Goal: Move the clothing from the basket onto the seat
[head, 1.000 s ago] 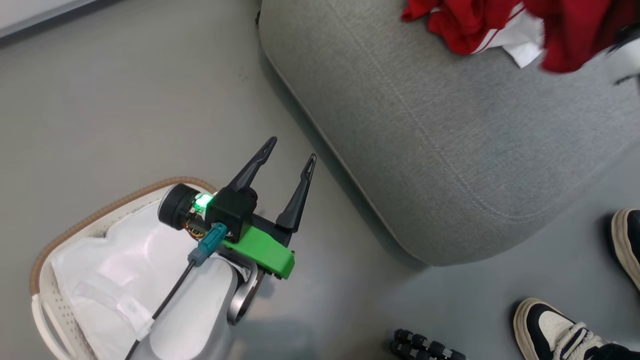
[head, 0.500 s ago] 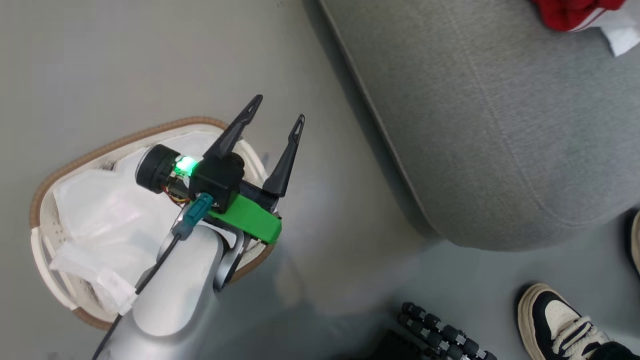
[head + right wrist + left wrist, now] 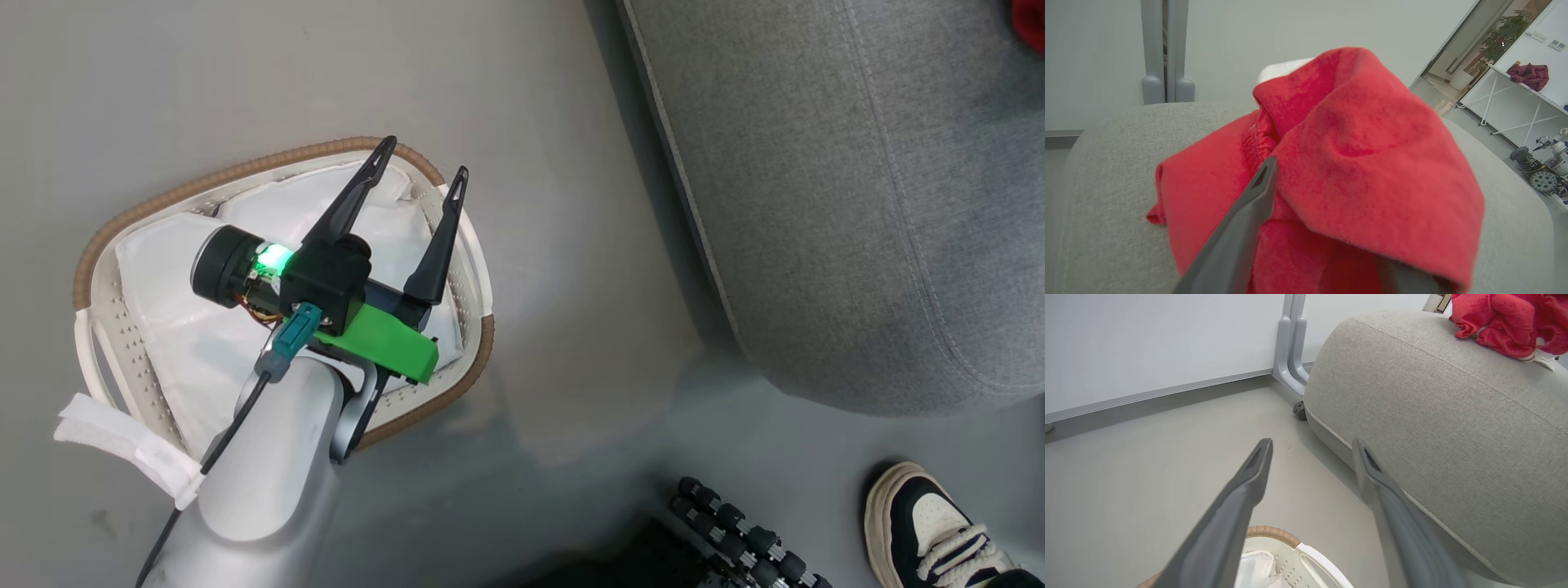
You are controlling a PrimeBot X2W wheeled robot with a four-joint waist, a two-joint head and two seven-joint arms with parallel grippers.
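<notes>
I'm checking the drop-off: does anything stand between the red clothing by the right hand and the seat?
Nothing visible does: the clothing already lies on the grey seat. One fold drapes over a finger of the open right hand.

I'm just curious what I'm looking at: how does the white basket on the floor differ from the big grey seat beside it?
The basket is small, made of cream-white perforated plastic with a brown woven rim; the seat is far larger, in grey upholstered fabric with a stitched seam. The basket holds just its white cloth liner, while the seat carries the red clothing. Both are rounded and stand on the grey floor.
</notes>
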